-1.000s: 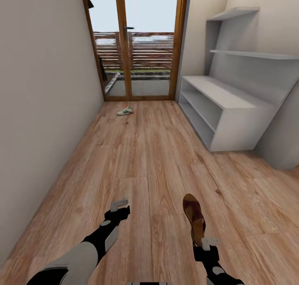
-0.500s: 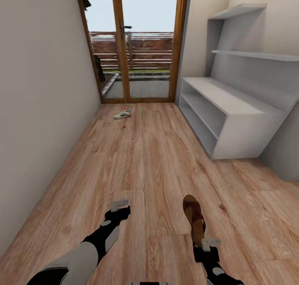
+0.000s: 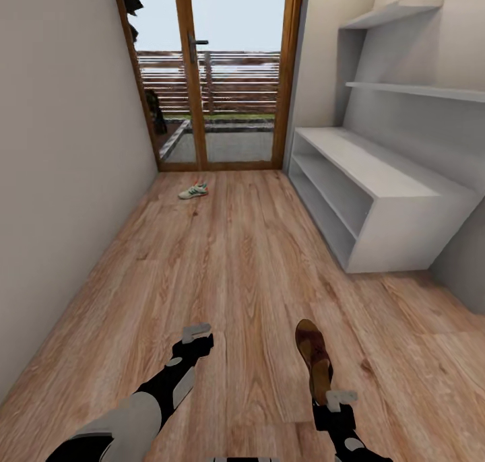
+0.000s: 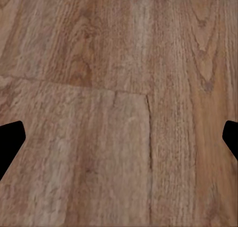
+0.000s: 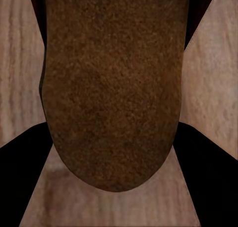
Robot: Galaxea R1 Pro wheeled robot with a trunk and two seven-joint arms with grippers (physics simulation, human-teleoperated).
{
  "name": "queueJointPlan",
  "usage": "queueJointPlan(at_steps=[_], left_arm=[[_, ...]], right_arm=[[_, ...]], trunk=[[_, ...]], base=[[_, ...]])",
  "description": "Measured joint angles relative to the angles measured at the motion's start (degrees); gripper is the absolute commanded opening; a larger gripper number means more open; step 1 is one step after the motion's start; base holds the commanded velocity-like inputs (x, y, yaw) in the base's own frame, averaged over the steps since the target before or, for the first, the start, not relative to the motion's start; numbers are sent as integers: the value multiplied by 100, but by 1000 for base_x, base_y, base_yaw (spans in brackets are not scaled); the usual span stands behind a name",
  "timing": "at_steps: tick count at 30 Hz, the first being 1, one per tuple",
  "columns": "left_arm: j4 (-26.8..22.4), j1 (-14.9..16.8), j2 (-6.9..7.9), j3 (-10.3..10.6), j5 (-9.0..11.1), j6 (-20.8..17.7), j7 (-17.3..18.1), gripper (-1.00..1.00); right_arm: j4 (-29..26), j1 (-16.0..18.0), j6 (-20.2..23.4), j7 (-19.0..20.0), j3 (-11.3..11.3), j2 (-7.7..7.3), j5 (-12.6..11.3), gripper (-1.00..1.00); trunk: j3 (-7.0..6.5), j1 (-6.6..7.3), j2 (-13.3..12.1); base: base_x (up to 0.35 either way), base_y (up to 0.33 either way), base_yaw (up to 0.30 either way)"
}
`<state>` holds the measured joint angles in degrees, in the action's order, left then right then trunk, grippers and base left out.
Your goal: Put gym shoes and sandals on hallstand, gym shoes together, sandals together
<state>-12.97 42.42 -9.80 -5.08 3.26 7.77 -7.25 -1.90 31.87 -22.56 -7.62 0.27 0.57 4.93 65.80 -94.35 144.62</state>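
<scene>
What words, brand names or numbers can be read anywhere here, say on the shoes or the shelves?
None can be read.
Gym shoe by the door: too small and blurred to show any brand.
Sandal in the right gripper: plain brown, no lettering.
Hallstand: blank white-grey surfaces.

The head view looks forward and down the corridor floor (image 3: 242, 246) toward twelve o'clock. Both wrist views face straight down, close to those same planks; the right sits nearest, against a sandal (image 5: 114, 88).
</scene>
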Motion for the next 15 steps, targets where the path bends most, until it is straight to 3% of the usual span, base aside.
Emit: queueJointPlan(at_steps=[8, 15], left_arm=[[-3, 0, -1, -9, 0, 0, -1, 100], [-3, -1, -3, -8, 2, -4, -1, 100]], right_arm=[[1, 0, -9, 5, -4, 11, -3, -100], [3, 2, -13, 5, -3, 19, -2, -100]], trunk=[[0, 0, 0], [-11, 0, 0]], base=[[350, -128, 20], [350, -138, 241]])
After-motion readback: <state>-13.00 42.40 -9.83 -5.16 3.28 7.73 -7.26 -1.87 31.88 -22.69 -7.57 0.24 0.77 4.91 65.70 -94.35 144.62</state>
